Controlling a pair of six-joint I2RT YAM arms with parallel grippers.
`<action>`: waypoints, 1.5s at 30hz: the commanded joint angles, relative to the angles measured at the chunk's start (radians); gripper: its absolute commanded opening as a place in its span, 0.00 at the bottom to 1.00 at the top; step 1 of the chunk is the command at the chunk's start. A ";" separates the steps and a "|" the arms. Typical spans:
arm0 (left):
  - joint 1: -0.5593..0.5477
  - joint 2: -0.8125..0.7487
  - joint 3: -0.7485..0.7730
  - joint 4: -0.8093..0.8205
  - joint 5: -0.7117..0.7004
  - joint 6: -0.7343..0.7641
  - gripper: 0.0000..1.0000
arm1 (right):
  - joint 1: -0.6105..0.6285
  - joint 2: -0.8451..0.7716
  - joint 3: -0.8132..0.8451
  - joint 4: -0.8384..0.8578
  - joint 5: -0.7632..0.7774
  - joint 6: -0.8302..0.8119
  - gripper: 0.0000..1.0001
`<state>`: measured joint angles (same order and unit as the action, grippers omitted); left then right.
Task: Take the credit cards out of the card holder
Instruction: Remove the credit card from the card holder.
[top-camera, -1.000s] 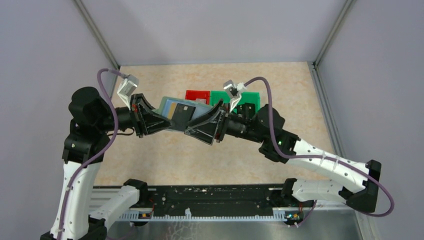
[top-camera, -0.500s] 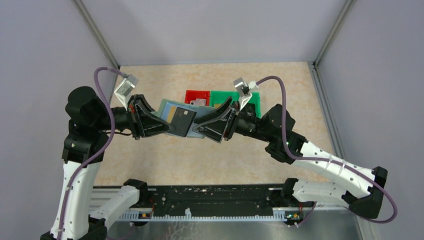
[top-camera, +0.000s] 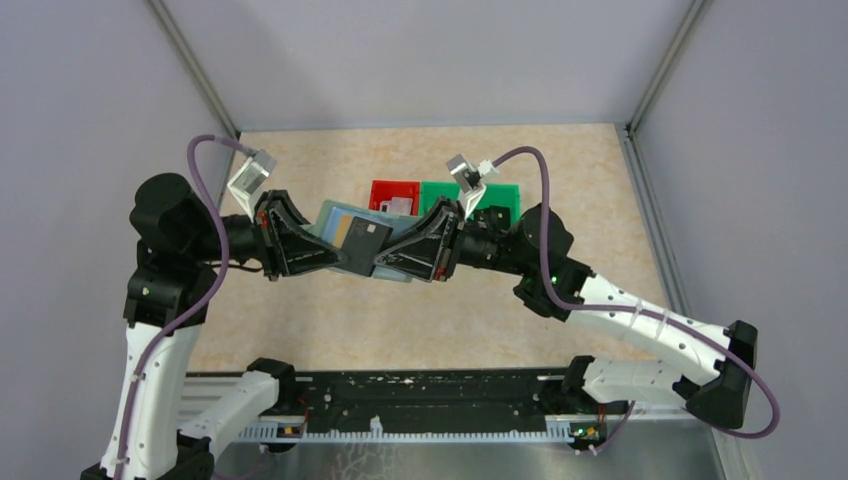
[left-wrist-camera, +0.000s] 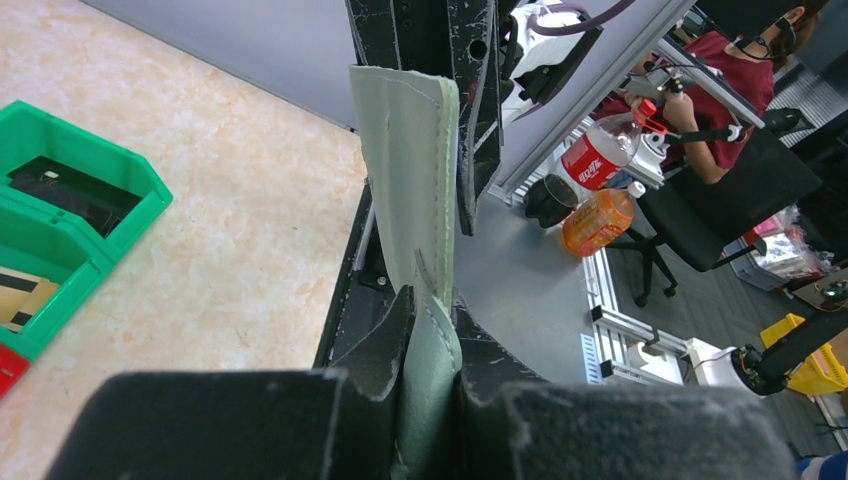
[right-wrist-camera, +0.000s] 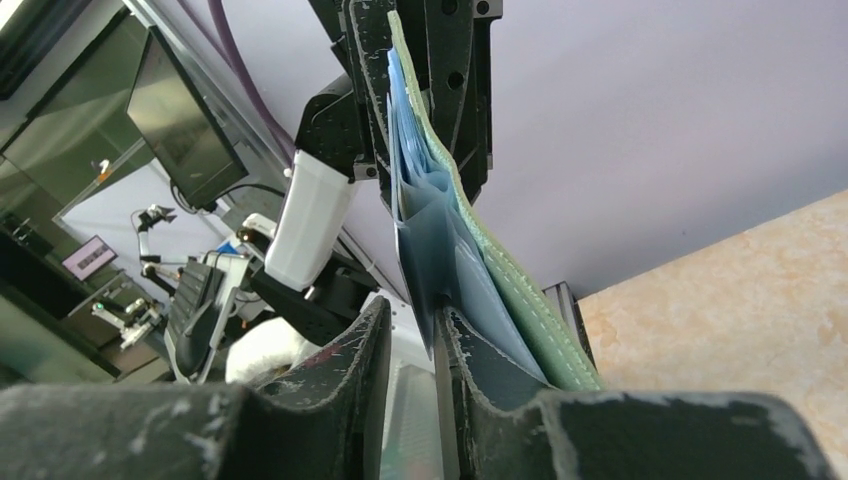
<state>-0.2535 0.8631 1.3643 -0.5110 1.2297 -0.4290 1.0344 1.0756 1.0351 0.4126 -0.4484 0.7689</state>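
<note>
The pale grey-green card holder (top-camera: 335, 215) hangs open in the air between both arms. My left gripper (top-camera: 335, 252) is shut on its left edge; the left wrist view shows the holder (left-wrist-camera: 405, 170) pinched between the jaws of that gripper (left-wrist-camera: 428, 330). A dark grey credit card (top-camera: 367, 240) sticks out of the holder's near side. My right gripper (top-camera: 385, 262) is closing, its jaws on either side of that card's thin edge (right-wrist-camera: 438, 345), which lies against one finger. The right wrist view shows this gripper (right-wrist-camera: 410, 330), the bluish pockets and the holder's green cover (right-wrist-camera: 500, 270).
A red bin (top-camera: 395, 193) and a green bin (top-camera: 485, 195) stand on the table behind the holder. The green bin (left-wrist-camera: 60, 230) holds dark and striped cards. Grey walls close the table on three sides. A black rail (top-camera: 420, 400) runs along the near edge.
The dark card has slid further out of the holder. My right gripper drew back to the right, then came back left to the card's edge. The left arm stayed nearly still.
</note>
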 joint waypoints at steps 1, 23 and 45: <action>-0.003 0.001 0.006 -0.013 -0.004 0.033 0.00 | -0.017 -0.006 0.076 0.071 -0.030 0.009 0.20; -0.003 0.007 0.012 -0.077 0.001 0.079 0.12 | -0.080 -0.045 -0.028 0.160 -0.036 0.072 0.00; -0.003 -0.016 -0.018 0.026 -0.015 -0.003 0.04 | -0.090 -0.060 -0.126 0.263 -0.051 0.114 0.00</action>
<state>-0.2573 0.8539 1.3415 -0.5140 1.2327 -0.4267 0.9546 1.0451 0.9150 0.6224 -0.5022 0.8829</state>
